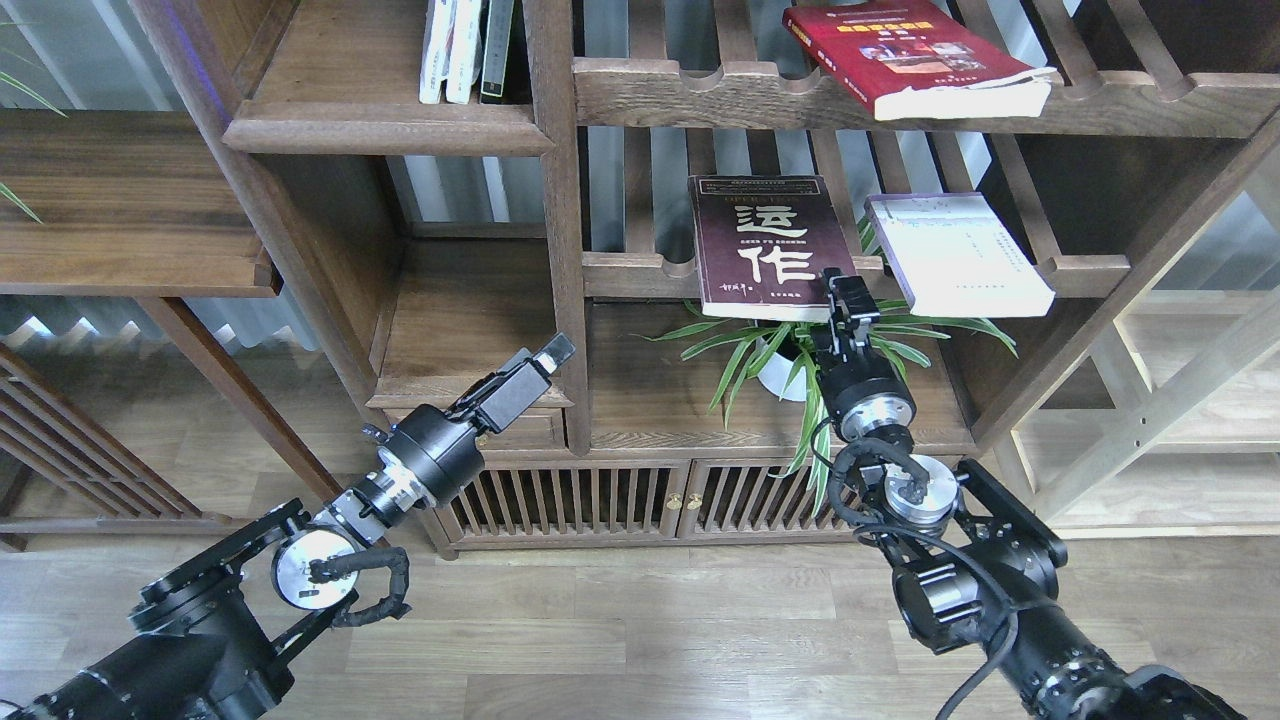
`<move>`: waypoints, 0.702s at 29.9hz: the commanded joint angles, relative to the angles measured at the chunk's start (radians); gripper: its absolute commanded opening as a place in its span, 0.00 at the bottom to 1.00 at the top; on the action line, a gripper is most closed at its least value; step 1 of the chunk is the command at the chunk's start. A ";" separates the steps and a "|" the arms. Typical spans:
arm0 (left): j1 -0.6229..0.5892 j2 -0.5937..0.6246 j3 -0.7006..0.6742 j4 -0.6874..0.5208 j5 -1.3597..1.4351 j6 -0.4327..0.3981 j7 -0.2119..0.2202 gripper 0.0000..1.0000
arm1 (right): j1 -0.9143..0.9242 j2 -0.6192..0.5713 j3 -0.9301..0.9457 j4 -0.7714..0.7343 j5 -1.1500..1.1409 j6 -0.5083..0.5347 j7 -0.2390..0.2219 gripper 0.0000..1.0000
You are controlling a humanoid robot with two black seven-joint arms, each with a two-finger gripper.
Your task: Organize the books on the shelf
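The dark maroon book (768, 245) with white characters lies flat on the middle slatted rack, overhanging its front rail. The white book (955, 255) lies to its right on the same rack. The thick red book (915, 55) lies on the upper slatted rack. My right gripper (846, 288) is at the maroon book's lower right corner; its dark fingers cannot be told apart. My left gripper (548, 355) points up and right, in front of the lower solid-board compartment (470, 320), holding nothing. The shelf (385, 128) with the moulded front edge is at the upper left.
Several other books (465, 50) stand upright at the right end of the upper solid shelf. A potted green plant (790, 365) sits under the middle rack, right behind my right wrist. A vertical post (565, 250) separates the compartments from the racks. A slatted cabinet (640, 500) stands below.
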 commanded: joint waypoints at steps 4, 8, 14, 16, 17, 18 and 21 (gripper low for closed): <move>0.003 0.000 -0.001 0.000 -0.002 0.000 0.000 0.99 | 0.039 0.000 -0.013 -0.041 0.000 0.000 0.000 0.80; 0.010 0.000 -0.001 0.000 -0.002 0.000 0.000 0.99 | 0.037 0.000 -0.017 -0.041 0.000 0.001 0.000 0.78; 0.007 0.000 -0.006 0.002 -0.002 0.000 -0.002 0.99 | 0.031 0.000 -0.039 -0.041 0.000 0.012 0.002 0.61; 0.007 0.000 -0.011 0.002 -0.002 0.000 -0.002 0.99 | 0.029 0.000 -0.039 -0.041 0.000 0.013 0.002 0.54; 0.007 0.001 -0.012 0.002 -0.002 0.000 -0.002 0.99 | 0.029 0.000 -0.039 -0.041 0.002 0.015 0.002 0.51; 0.007 0.002 -0.012 0.002 -0.002 0.000 -0.002 0.99 | 0.028 0.000 -0.037 -0.041 0.002 0.018 0.002 0.45; 0.007 0.002 -0.014 0.002 -0.002 0.000 -0.002 0.99 | 0.020 0.000 -0.036 -0.042 0.003 0.062 0.002 0.13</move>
